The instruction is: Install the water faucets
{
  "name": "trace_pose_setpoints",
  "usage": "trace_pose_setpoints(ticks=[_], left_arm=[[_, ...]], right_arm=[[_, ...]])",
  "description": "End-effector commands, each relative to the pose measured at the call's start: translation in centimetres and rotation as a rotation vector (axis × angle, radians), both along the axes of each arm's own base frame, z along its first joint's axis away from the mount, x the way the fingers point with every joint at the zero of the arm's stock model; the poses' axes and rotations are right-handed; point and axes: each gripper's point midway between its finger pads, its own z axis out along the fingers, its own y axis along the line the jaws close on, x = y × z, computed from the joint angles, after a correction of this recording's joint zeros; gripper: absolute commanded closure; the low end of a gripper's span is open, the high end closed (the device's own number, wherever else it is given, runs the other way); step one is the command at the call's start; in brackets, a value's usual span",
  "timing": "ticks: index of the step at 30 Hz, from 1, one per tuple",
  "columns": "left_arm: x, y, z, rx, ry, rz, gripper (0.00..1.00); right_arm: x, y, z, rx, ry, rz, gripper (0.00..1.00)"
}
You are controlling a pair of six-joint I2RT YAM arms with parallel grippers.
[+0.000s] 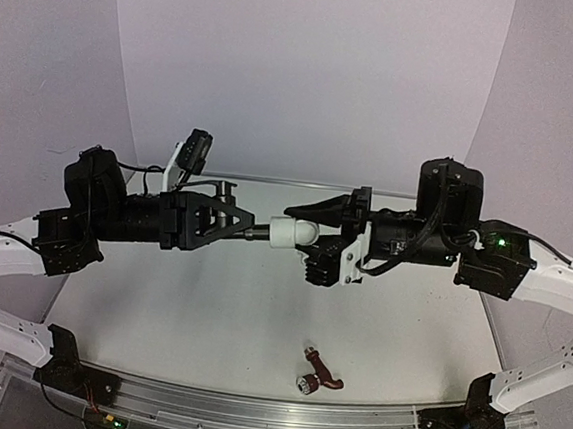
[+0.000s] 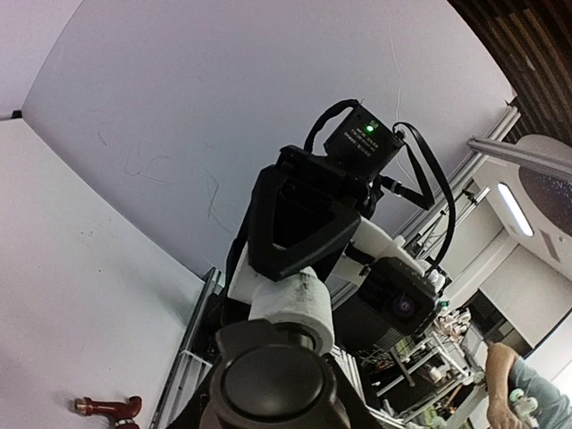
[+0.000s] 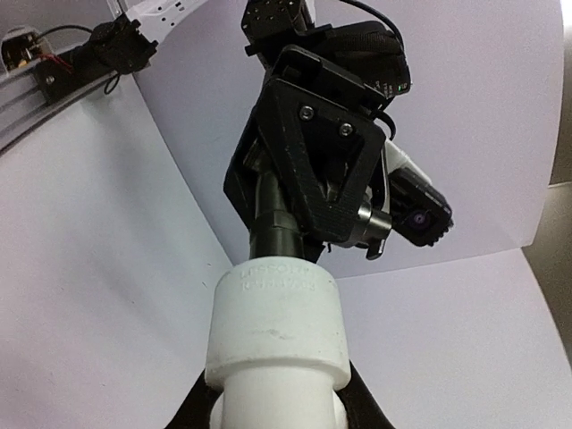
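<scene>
The dark grey water faucet (image 1: pixel 259 232) hangs in mid-air over the table, and my left gripper (image 1: pixel 239 223) is shut on its body. Its stem (image 3: pixel 281 234) enters the mouth of a white elbow fitting (image 3: pixel 273 326). My right gripper (image 1: pixel 316 239) is shut on that fitting (image 1: pixel 293 233), with black fingers (image 3: pixel 198 404) pressed on both sides of it. In the left wrist view the faucet's round dark end (image 2: pixel 268 384) fills the bottom, with the fitting (image 2: pixel 293 304) just beyond it. The reddish-brown faucet (image 1: pixel 319 374) lies alone near the front edge, also visible as a small piece (image 2: pixel 109 408).
The white table (image 1: pixel 198 307) is ringed by a curved white backdrop (image 1: pixel 309 76). An aluminium rail (image 1: pixel 249 408) runs along the near edge between the arm bases. Both arms stretch toward the centre and meet above the table.
</scene>
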Motion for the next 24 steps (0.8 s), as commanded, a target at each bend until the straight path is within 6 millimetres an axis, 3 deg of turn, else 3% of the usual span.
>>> trace_pose_setpoints(ticks=[1,13,18,21,24], left_arm=[[-1.3,1.2,4.8,-0.101,-0.266,0.02,1.0],[-2.0,0.9,3.9,-0.008,-0.599,0.035,1.0],[-2.6,1.3,4.1,-0.01,-0.708,0.036,1.0],[-2.5,1.6,4.2,-0.001,-0.744,0.057,1.0],[-2.5,1.8,4.2,0.005,-0.749,0.063,1.0]], right_arm=[[-0.7,0.7,5.1,0.198,0.324,0.005,0.95],[-2.4,1.7,7.3,0.279,1.229,0.031,1.0],[-2.0,2.3,7.1,0.24,1.59,0.044,1.0],[-1.3,2.5,6.4,0.184,1.754,0.049,1.0],[-1.4,2.4,6.0,0.156,1.757,0.062,1.0]])
